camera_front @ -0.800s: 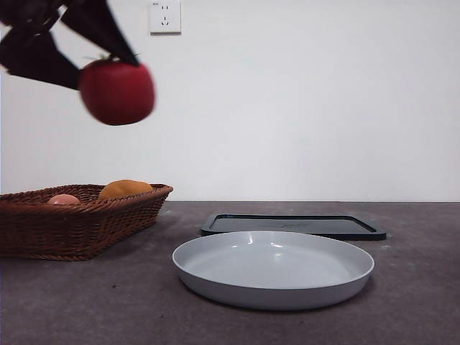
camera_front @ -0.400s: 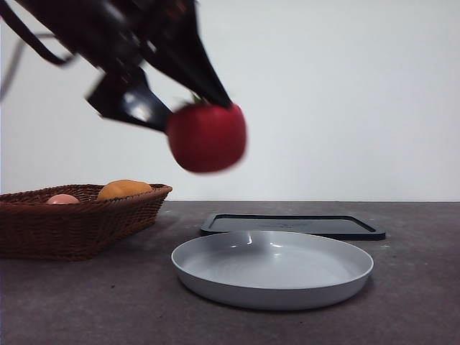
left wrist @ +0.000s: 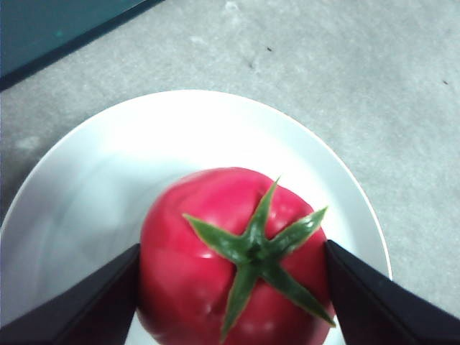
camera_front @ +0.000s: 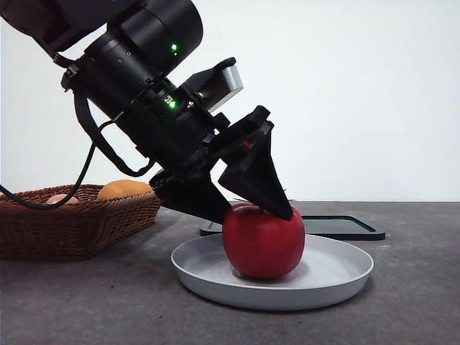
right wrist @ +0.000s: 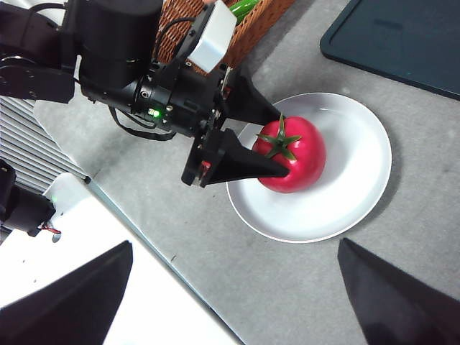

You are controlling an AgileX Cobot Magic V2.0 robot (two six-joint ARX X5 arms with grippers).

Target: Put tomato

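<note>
Currently the left tool (camera_front: 248, 208) is gripping the tomato (camera_front: 263, 241) between both jaws, resting it inside the white plate (camera_front: 338, 277) on the desk (camera_front: 417, 302). Placement step appears nearly done; next move calls for spreading the jaws and lifting clear. Right tool (right wrist: 233, 302) is waiting above, jaws apart, holding nothing.

The left arm (camera_front: 136, 79) is black and cylindrical, with two small green lights, a grey-white box (probably the camera) and black cables; its jaws are matte black wedges.
</note>
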